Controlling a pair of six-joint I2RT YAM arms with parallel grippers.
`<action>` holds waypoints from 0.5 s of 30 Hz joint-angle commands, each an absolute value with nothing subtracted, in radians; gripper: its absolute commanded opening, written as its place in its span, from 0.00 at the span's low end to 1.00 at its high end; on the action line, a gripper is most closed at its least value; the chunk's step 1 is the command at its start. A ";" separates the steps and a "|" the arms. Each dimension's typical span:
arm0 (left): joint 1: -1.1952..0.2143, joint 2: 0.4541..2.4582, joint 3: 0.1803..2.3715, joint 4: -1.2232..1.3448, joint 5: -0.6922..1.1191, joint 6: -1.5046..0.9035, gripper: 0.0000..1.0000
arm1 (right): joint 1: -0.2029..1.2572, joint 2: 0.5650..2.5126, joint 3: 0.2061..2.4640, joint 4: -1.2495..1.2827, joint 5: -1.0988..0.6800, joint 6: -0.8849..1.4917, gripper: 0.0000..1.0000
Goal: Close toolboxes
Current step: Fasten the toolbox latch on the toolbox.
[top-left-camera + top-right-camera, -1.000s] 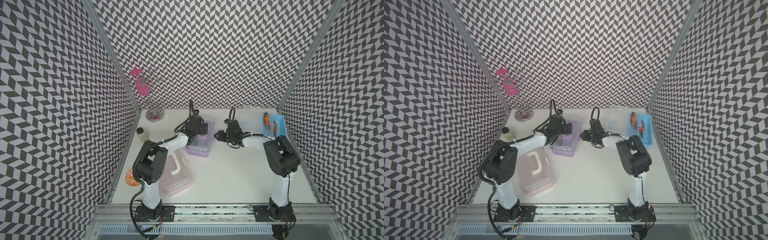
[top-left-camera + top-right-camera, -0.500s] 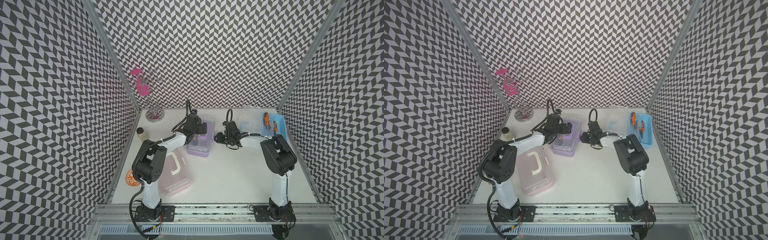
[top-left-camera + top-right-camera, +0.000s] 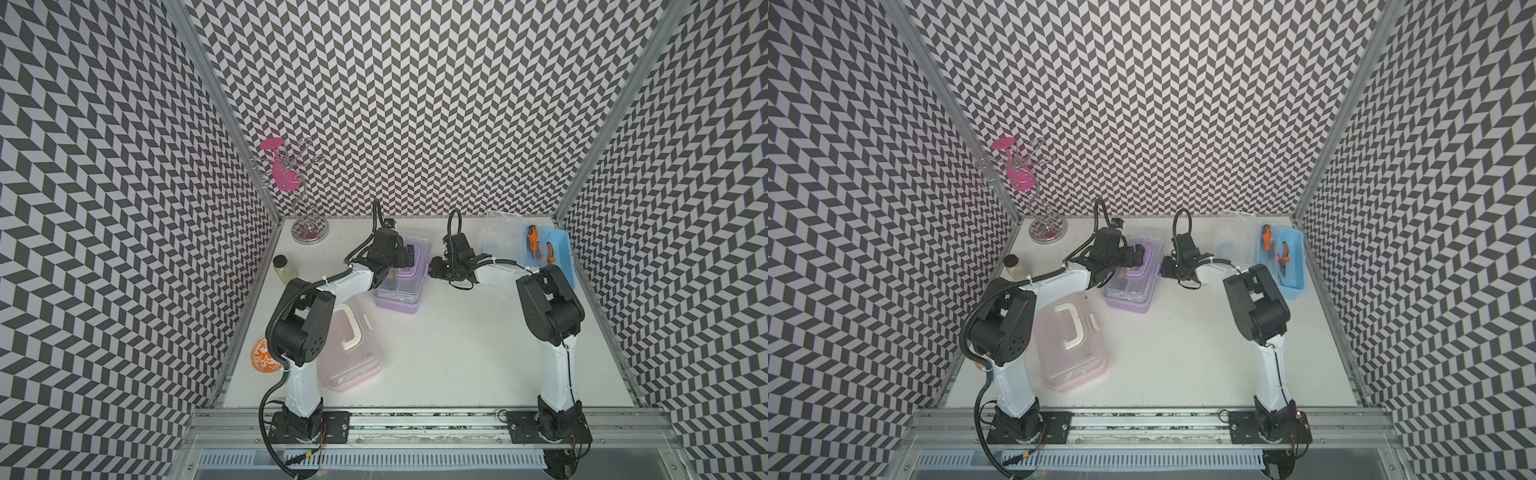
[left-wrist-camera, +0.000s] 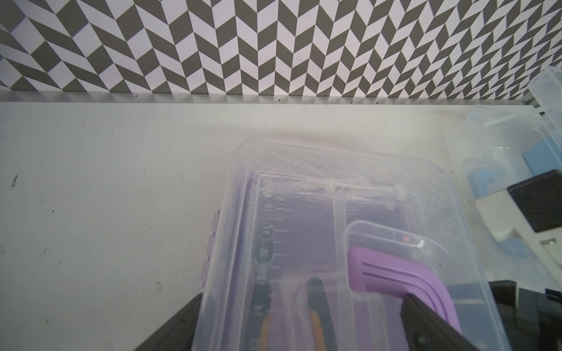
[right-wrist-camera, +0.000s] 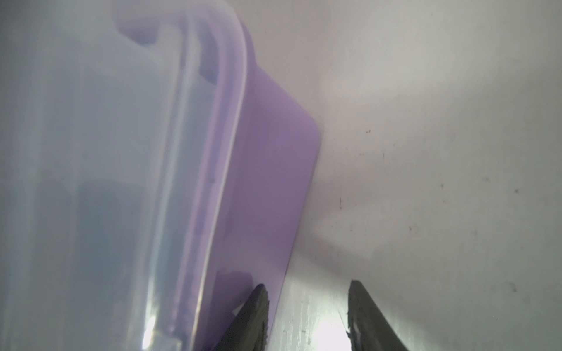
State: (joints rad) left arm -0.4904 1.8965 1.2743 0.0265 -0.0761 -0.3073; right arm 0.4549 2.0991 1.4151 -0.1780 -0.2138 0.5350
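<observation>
The purple toolbox stands mid-back on the table with its clear lid down and a purple handle on top. My left gripper hovers open over that lid, fingers spread wide across it. My right gripper is open at the box's right side. One of its fingers touches the purple base, with bare table between the jaws. The pink toolbox lies lid-down by the left arm. The blue toolbox sits open at the back right, with its clear lid beside it.
A small jar stands by the left wall. A wire stand holding a pink glass occupies the back left corner. An orange dish lies behind the left arm's elbow. Orange-handled tools rest in the blue base.
My right gripper has moved only slightly at the purple toolbox's side. The left gripper has stayed over the lid with only a slight shift.
</observation>
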 commanded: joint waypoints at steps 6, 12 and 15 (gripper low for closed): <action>-0.547 1.961 1.338 -0.111 -0.005 -0.304 0.98 | 0.477 2.063 1.452 -0.062 -0.276 0.517 0.46; -0.534 1.914 1.529 -0.240 -0.185 -0.242 1.00 | 0.441 1.945 1.353 -0.052 -0.234 0.442 0.52; -0.534 1.869 1.579 -0.282 -0.245 -0.236 1.00 | 0.440 1.882 1.300 -0.054 -0.200 0.409 0.60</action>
